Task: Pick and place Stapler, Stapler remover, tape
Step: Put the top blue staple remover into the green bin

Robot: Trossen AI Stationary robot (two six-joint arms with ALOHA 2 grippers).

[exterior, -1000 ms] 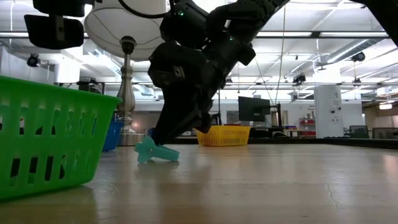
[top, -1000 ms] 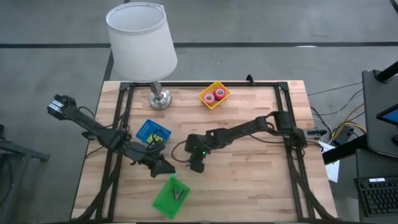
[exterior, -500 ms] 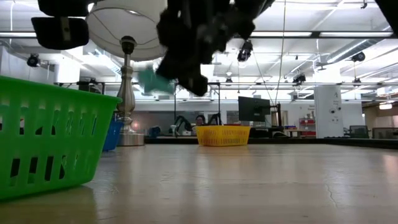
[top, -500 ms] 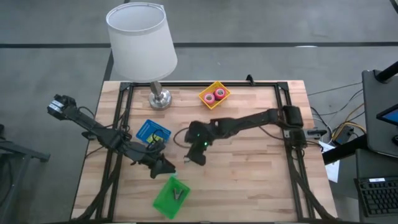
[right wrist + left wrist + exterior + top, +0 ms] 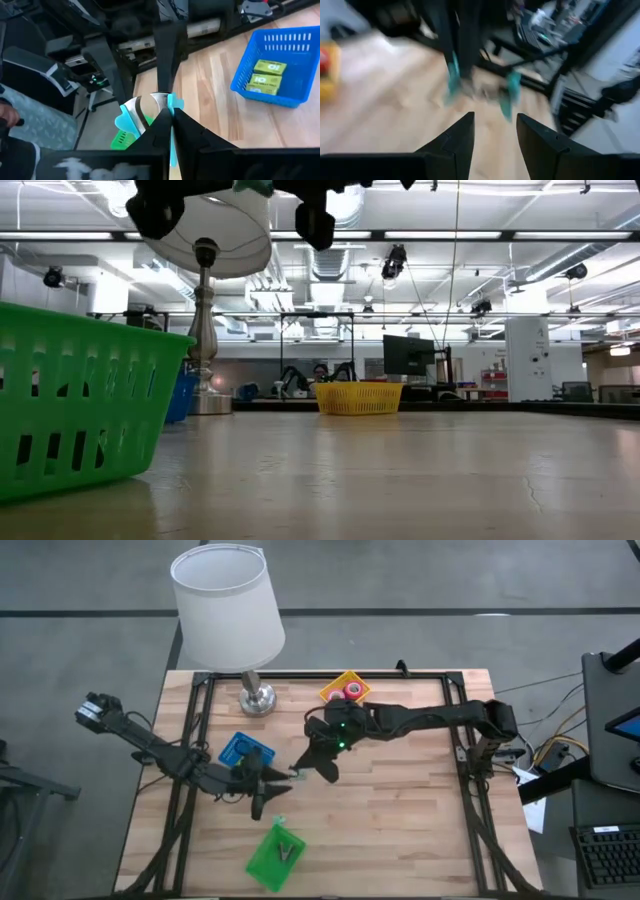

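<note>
The stapler remover is teal with metal claws. It hangs high over the table's middle in my shut right gripper, and the blurred left wrist view also shows the stapler remover. My left gripper hovers open and holding nothing just left of it, near the blue basket. Pink and red tape rolls lie in the yellow basket at the far edge. A dark thing lies in the green basket; I cannot tell whether it is the stapler. My right gripper pinches one teal wing of the stapler remover between its two fingers. The fingers slant down from the table's right side. The other wing and the metal claws stick out sideways. The remover is lifted clear of the table.
A lamp stands on its metal foot at the far left. The blue basket holds lime-green oblong pieces. The green basket sits near the front edge. Bare wood spreads over the table's right half.
My right gripper has risen steeply from the table and drawn toward the far edge, carrying the stapler remover from the tabletop up clear of it. My left gripper has rolled about its own axis and stays in about the same spot.
</note>
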